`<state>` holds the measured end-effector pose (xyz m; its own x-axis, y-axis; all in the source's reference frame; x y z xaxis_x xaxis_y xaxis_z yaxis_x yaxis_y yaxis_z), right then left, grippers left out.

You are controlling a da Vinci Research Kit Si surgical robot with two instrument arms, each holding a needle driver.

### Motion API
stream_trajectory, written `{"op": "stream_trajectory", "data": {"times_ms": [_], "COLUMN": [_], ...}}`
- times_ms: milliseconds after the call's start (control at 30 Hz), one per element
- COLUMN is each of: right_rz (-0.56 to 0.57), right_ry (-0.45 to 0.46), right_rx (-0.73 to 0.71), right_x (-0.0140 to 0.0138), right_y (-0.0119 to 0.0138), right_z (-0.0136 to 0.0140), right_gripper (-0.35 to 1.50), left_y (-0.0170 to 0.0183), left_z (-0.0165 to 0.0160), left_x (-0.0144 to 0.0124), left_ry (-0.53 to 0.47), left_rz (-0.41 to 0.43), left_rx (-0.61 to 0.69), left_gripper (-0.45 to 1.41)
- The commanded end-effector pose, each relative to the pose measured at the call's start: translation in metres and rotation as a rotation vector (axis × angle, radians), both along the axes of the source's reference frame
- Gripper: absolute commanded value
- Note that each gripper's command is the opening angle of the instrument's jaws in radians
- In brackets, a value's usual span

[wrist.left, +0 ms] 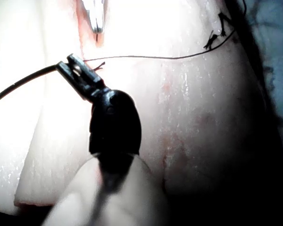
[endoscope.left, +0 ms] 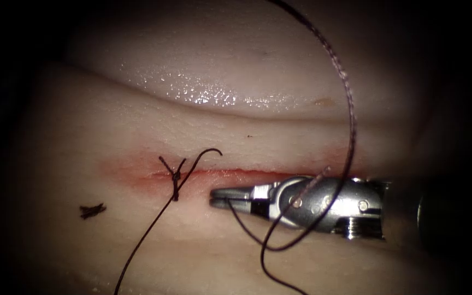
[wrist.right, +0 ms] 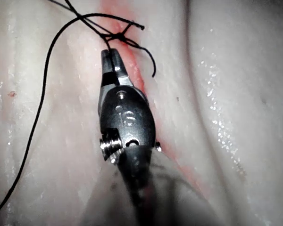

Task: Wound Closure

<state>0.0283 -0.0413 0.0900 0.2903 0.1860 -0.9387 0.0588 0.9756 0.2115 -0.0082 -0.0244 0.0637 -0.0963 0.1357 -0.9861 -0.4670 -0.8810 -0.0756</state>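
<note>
**Closing the cut: one stitch knotted, the rest open**

One stitch is seen tied across the cut point(endoscope.left: 258, 173), and its knot point(endoscope.left: 175, 178) is taken as the landmark. Toward the endoscope view's right of the knot, the cut's pink edges lie unstitched as far as can be followed, so most of the closure is judged to be left. A cut end of thread point(endoscope.left: 92, 210) lies on the tissue point(endoscope.left: 110, 136), well to the left of the knot and below it.

The right tool point(endoscope.left: 220, 197) is laid along the cut just right of the knot, its jaws together. A strand of the thread point(endoscope.left: 154, 224) appears to be pinched between them, as the right wrist view point(wrist.right: 109, 55) suggests. The left tool point(wrist.left: 70, 65) is open beside the thread, away from the knot, with the strand drawn out to both sides. Where the needle lies cannot be told.

Open tissue is offered above and below the knot. To its right, room is narrowed by the right tool's body and by thread looped over it. The tissue's fold above the knot forms the nearest edge.
</note>
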Motion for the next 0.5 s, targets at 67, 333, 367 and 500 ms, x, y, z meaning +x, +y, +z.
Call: {"op": "stream_trajectory", "data": {"times_ms": [67, 333, 367, 500], "right_rz": [-0.009, -0.110, -0.127, -0.199], "right_ry": [0.010, 0.121, 0.138, 0.216], "right_rx": [0.006, 0.017, 0.018, 0.031], "right_x": [-0.0004, -0.0042, -0.0044, -0.0042], "right_y": [-0.0009, -0.0070, -0.0080, -0.0109], "right_z": [-0.0005, -0.0077, -0.0090, -0.0135], "right_gripper": [-0.35, -0.35, -0.35, -0.35], "left_y": [-0.0005, -0.0007, -0.0007, -0.0006], "left_z": [0.0006, 0.0002, 0.0002, 0.0003], "left_x": [-0.0007, -0.0025, -0.0027, -0.0029], "left_ry": [0.001, -0.011, -0.012, -0.018], "left_rz": [0.004, 0.024, 0.027, 0.033], "left_rx": [0.003, 0.006, 0.007, 0.007], "left_gripper": [-0.45, -0.45, -0.45, -0.45]}}
